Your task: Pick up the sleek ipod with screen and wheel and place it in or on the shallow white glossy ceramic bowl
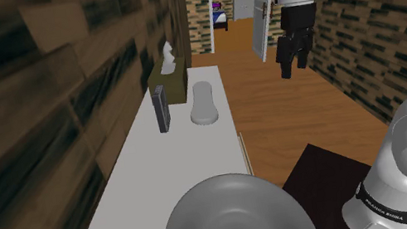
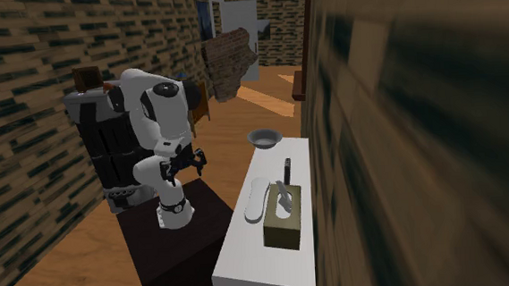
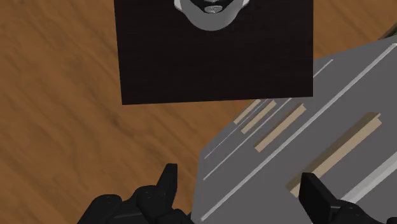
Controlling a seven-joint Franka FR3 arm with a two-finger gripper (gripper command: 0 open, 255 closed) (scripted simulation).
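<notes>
The ipod (image 1: 162, 109) is a dark flat slab standing upright on the white table (image 1: 154, 184), close to the wooden wall; it is a thin dark bar (image 2: 287, 173) in the second exterior view. The bowl (image 1: 235, 218) is grey, shallow and glossy, and sits at the table's near end in the shoulder view. From the second exterior view the bowl (image 2: 263, 139) is at the far end. My gripper (image 1: 293, 57) hangs in the air over the floor, off the table's open side and well apart from both. Its fingers (image 3: 168, 175) stand open with nothing between them.
A white elongated object (image 1: 203, 104) lies beside the ipod. A tissue box (image 1: 169, 79) stands behind it at the table's far end. The dark stand (image 3: 216, 57) and wooden floor (image 3: 57, 114) lie under my hand. A brick wall (image 1: 398, 28) flanks the floor.
</notes>
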